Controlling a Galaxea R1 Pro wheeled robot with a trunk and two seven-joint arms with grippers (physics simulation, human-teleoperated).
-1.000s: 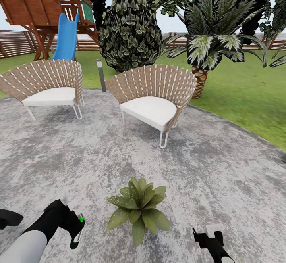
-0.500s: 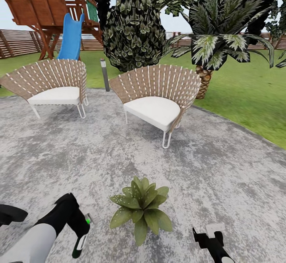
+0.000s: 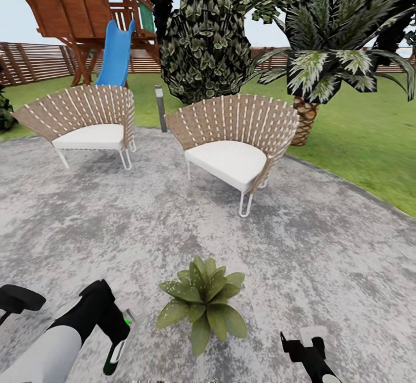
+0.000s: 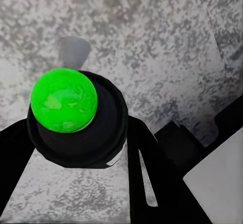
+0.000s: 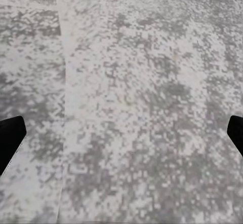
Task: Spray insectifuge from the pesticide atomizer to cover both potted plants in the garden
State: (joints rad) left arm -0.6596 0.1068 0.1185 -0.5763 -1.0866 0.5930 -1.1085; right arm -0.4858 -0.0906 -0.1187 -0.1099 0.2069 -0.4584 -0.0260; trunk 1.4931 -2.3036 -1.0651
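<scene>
Left gripper [image 3: 118, 337] clamped on the pesticide atomizer [image 3: 120, 341]; right gripper [image 3: 303, 342] released over bare patio [image 3: 323, 244].

In the left wrist view the atomizer's green tip [image 4: 64, 100] sits between the dark fingers [image 4: 152, 183], above mottled grey stone. 1 potted plant [image 3: 202, 302] stands on the patio between the 2 grippers, near the left one and apart from it. Beyond the grippers stand 2 wicker chairs [image 3: 237, 140], with lawn [image 3: 358, 134] behind.
</scene>
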